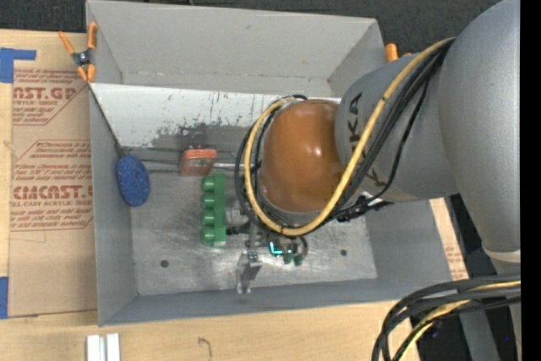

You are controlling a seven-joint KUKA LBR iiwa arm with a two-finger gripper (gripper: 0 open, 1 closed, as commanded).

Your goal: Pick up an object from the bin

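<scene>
End effector low beside green block

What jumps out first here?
The arm's orange wrist cover dominates the middle of the bin, with the gripper low near the front wall. Left of it in the view lies a green knobbed block; a blue oval lump sits by the left wall, an orange piece near the back.

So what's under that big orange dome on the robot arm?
The gripper sticks out below the orange dome, beside a green bumpy block. The bin floor straight beneath the dome is covered, so anything there is hidden.
</scene>
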